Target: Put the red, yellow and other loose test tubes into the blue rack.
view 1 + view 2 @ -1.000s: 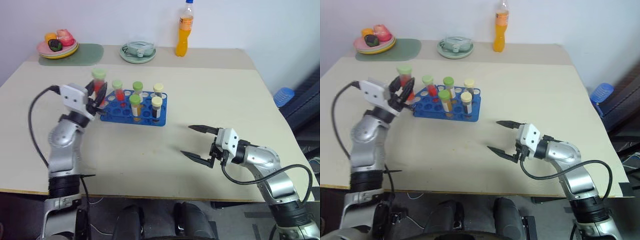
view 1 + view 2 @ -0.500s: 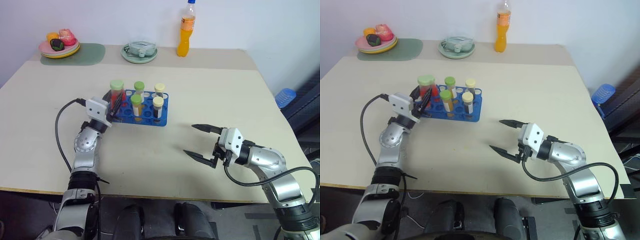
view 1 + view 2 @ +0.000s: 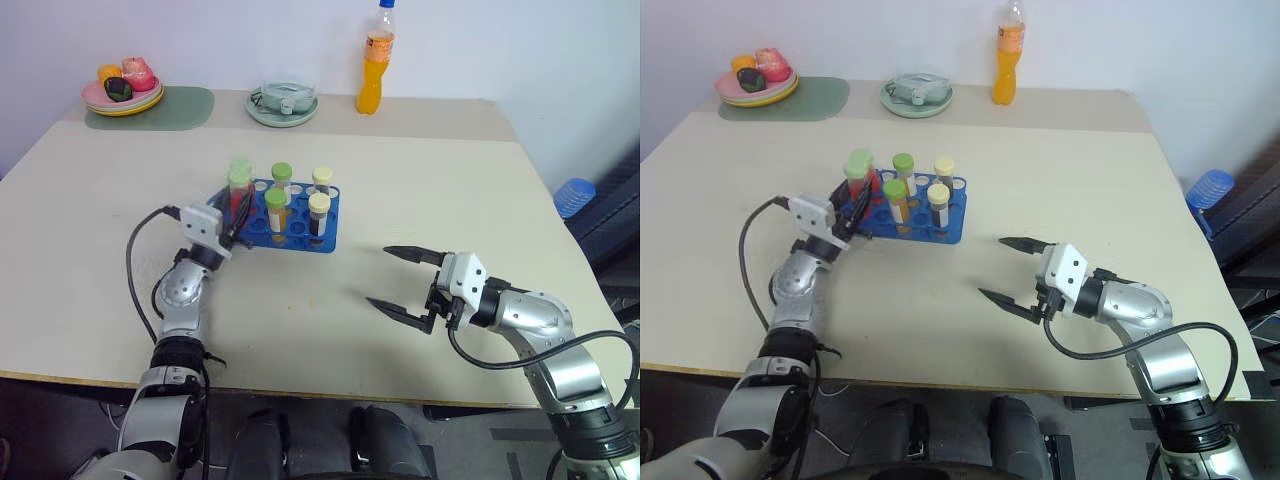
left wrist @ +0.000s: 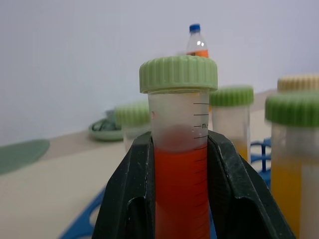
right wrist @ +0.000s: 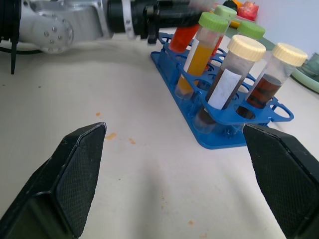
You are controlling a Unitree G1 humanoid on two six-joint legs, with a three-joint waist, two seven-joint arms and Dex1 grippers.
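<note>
— Test tube with red liquid and a green cap (image 3: 239, 190): where did we have it in the left eye view?
— We had it clamped in our left gripper (image 3: 232, 218), at the left end of the blue rack (image 3: 283, 228) on the table (image 3: 420, 190). Whether its foot sat in a hole, we could not tell. Our right gripper (image 3: 408, 284) hung over the table well right of the rack, fingers spread and holding nothing.
— And the right eye view?
— The same scene. Other capped tubes stood in the rack, among them a yellow-filled one (image 3: 897, 201). A bottle of orange drink (image 3: 1005, 68), a green dish (image 3: 916, 95) and a plate of fruit (image 3: 755, 81) stood at the far edge.
— The left wrist view?
— Our two black fingers (image 4: 132, 199) pressed the red tube on both sides, below its cap.
— The right wrist view?
— Our wide-apart fingers (image 5: 75, 174) framed the rack, where two cream-capped dark tubes (image 5: 227, 74) stood nearest, and the left gripper gripped the red tube at the far end.
</note>
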